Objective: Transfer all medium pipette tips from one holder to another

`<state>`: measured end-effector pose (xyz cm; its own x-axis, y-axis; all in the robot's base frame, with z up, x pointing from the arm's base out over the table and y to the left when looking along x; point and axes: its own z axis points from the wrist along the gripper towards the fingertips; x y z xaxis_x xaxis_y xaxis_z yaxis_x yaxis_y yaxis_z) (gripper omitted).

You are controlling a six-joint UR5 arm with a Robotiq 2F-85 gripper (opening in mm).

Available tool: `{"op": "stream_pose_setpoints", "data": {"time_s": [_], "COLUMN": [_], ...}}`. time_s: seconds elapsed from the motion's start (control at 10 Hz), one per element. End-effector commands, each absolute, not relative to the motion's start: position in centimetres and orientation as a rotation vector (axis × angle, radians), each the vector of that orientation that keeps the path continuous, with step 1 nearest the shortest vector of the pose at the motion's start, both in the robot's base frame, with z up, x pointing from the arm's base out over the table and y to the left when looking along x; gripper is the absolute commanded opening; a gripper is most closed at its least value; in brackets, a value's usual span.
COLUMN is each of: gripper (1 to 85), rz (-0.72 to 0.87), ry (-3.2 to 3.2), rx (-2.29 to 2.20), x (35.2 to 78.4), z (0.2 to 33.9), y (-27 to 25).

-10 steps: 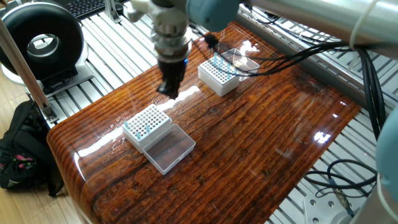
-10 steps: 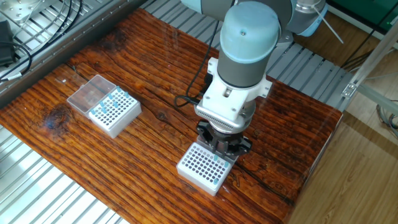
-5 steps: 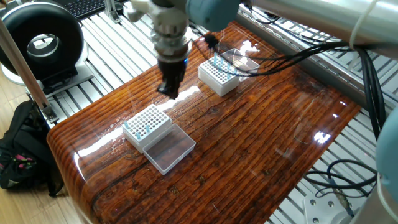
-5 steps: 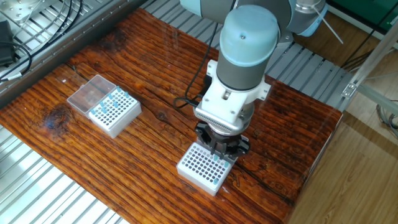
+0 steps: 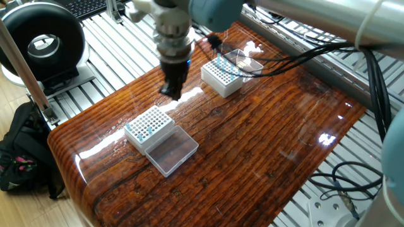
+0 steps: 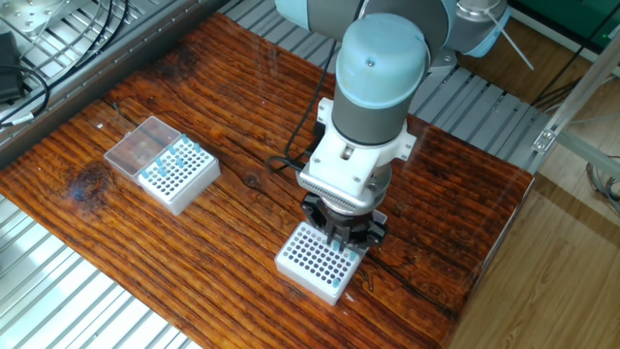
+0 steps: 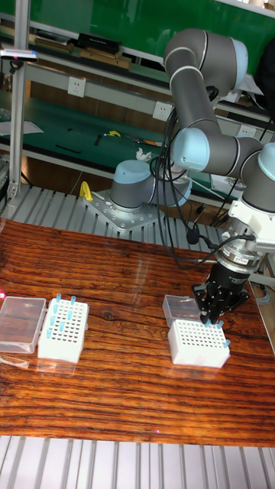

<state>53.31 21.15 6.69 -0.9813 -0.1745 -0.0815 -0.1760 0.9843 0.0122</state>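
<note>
Two white grid holders stand on the wooden table. One holder carries several pale-blue medium pipette tips. The other holder has only a few blue tips, at its edge. My gripper hangs pointing down just above this second holder, at its far side. The fingers look slightly apart. Anything held between them is too small to make out.
A clear plastic lid lies beside the fuller holder, and another lid beside the holder under the gripper. A black cable trails across the table behind the arm. A black round device stands off the table.
The gripper has shifted slightly left and lower over the near holder. Both holders and lids stay where they were.
</note>
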Motion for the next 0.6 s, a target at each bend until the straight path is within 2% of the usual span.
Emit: {"op": "stream_pose_setpoints", "data": {"time_s": [0.0,0.5], "gripper": [25.3,19.0], "rz": [0.059,0.088], "ry": [3.05,3.064], "rx": [-0.257,-0.237], "x": [53.59,53.33], "z": [6.63,6.33], "y": [21.5,22.04]}}
